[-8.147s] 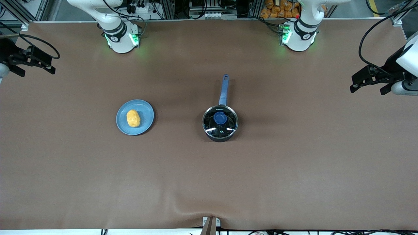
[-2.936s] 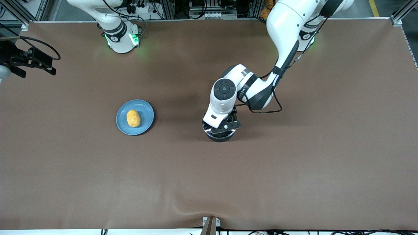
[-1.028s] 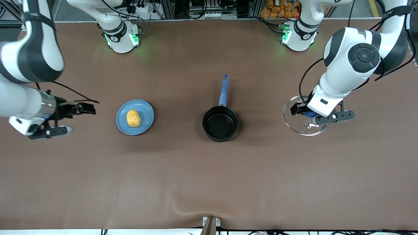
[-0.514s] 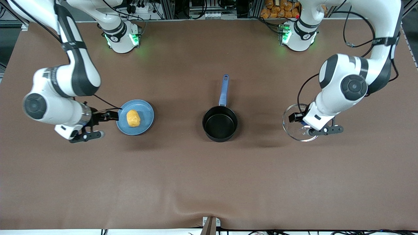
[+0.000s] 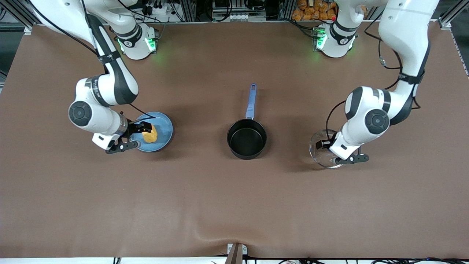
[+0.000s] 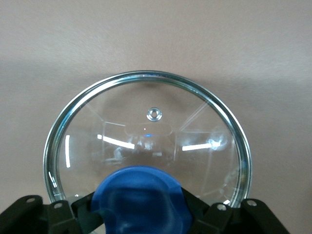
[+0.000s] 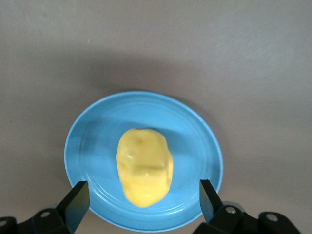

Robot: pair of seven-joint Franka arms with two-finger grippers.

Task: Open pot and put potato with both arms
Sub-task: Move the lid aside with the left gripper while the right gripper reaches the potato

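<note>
table covering (image 5: 234,205): brown matte sheet over the whole work surface, with a shallow wrinkle near the edge closest to the front camera
bracket (image 5: 236,253): small metal mount at the middle of that near edge, a dark strip running through it
frame (image 5: 190,11): aluminium profile rails along the edge where the bases stand, black cables and connectors bunched among them
orange items (image 5: 309,9): a heap of orange-brown lumps past the table's edge, near the left arm's base
green glow (image 5: 161,60): soft green light cast on the covering beside each base
floor (image 5: 425,9): grey, with a yellow line
light: even, overhead; soft shadows
</note>
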